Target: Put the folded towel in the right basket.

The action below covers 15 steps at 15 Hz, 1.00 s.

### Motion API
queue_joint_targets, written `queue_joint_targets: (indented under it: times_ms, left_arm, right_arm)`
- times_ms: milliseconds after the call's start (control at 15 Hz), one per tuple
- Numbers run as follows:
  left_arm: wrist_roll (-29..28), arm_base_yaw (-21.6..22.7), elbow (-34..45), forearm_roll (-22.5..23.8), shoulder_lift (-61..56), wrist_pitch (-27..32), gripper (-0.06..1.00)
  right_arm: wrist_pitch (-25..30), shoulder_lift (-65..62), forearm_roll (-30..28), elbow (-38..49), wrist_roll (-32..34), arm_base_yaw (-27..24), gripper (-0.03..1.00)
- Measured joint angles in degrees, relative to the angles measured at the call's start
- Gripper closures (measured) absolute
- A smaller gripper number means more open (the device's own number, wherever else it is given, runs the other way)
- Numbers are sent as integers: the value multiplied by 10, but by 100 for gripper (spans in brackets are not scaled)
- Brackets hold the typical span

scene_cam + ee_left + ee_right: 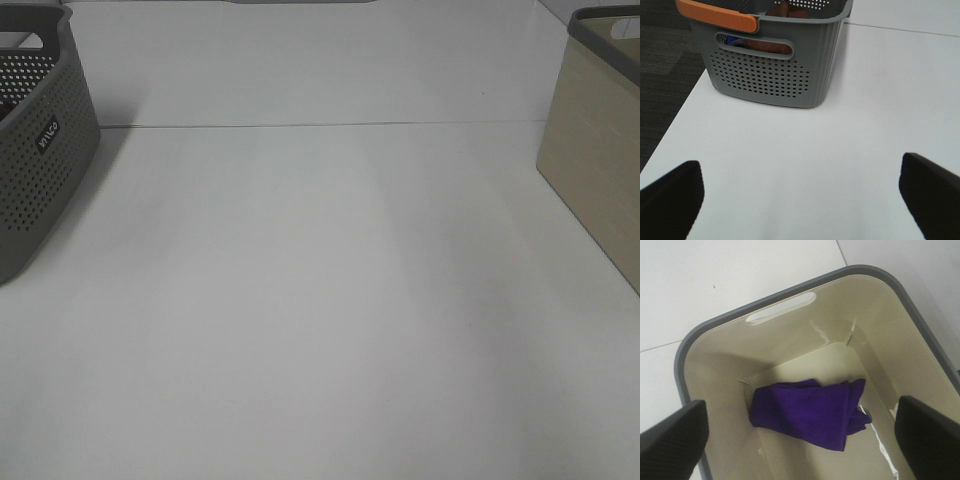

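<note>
A folded purple towel [810,410] lies on the floor of the beige basket [790,335] with a grey rim, seen in the right wrist view. My right gripper [800,440] hangs above the basket, open and empty, its dark fingertips [675,440] wide apart at the frame's edges. The same basket [595,140] shows at the right edge of the exterior high view. My left gripper [800,200] is open and empty over the white table, facing the grey perforated basket [770,70]. Neither arm shows in the exterior high view.
The grey perforated basket [35,150] stands at the table's left edge, with an orange handle [715,15] and orange and blue items inside. Dark carpet [665,65] lies beyond the table's left edge. A seam [320,125] crosses the white table.
</note>
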Motion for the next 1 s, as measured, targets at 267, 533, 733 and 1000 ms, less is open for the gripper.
queue_joint_targets:
  times_ms: [267, 533, 733, 1000]
  left_arm:
    - [0, 0, 0, 0, 0, 0, -5]
    - [0, 0, 0, 0, 0, 0, -5]
    - [0, 0, 0, 0, 0, 0, -5]
    - [0, 0, 0, 0, 0, 0, -5]
  right_arm:
    - [0, -1, 109, 0, -33, 17, -1]
    - [-1, -14, 92, 0, -52, 116, -1]
    - [-1, -45, 48, 25, -25, 158, -1]
    - [-2, -215, 34, 235, -14, 160, -1]
